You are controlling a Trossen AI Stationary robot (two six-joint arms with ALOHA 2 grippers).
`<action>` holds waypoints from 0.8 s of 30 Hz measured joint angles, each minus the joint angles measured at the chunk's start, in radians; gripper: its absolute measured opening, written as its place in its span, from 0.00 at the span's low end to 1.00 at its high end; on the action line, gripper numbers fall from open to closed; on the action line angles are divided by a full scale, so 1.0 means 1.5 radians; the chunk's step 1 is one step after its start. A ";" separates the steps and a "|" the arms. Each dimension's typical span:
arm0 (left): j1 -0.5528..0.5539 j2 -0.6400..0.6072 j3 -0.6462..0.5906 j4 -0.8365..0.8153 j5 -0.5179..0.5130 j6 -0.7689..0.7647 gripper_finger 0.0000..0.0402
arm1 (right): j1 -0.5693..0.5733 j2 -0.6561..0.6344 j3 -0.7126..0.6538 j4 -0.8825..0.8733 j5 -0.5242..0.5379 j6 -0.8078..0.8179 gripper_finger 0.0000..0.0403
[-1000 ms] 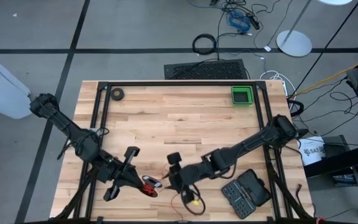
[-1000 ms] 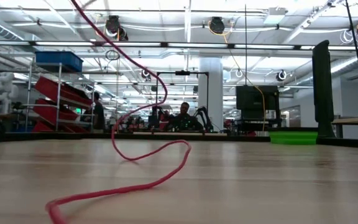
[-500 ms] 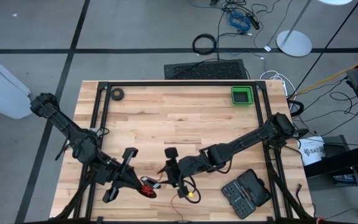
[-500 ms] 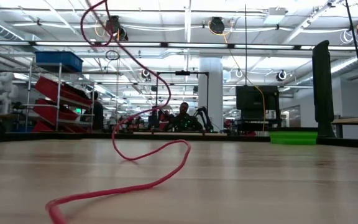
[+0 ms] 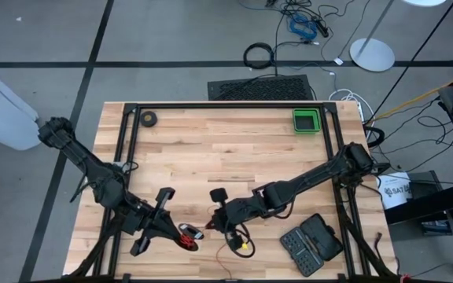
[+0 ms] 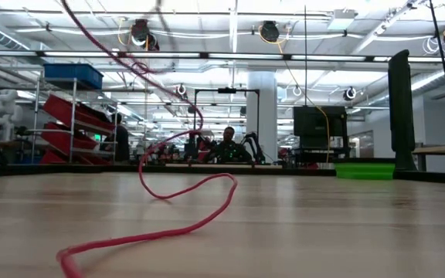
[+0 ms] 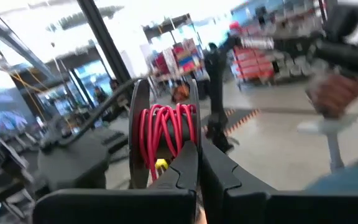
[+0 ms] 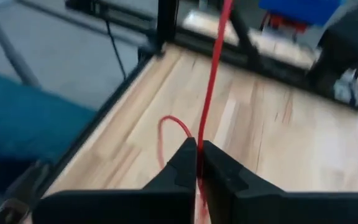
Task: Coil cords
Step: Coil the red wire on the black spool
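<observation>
red cords (image 7: 166, 134) partly behind closed fingers (image 7: 188, 168)

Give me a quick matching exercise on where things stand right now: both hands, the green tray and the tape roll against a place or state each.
Things:
1. left hand
2. right hand
3. green tray
4. tape roll

Places or states:
A. far left part of the table, lying flat
B. shut on the red coil of cords, near the table's front edge
C. far right corner of the table
D. shut on a single red strand of the cords, near the table's front middle

Pairs: 1-B, 2-D, 3-C, 4-A
</observation>
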 joint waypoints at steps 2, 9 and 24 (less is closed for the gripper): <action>0.000 -0.007 0.000 -0.035 -0.001 -0.001 0.01 | 0.005 -0.010 0.000 -0.045 0.000 0.016 0.01; 0.000 -0.023 0.000 -0.117 -0.066 -0.026 0.01 | 0.047 -0.063 0.000 -0.126 0.005 0.069 0.00; 0.040 -0.024 0.000 -0.273 -0.104 -0.133 0.01 | 0.143 -0.134 0.000 -0.131 0.202 -0.018 0.00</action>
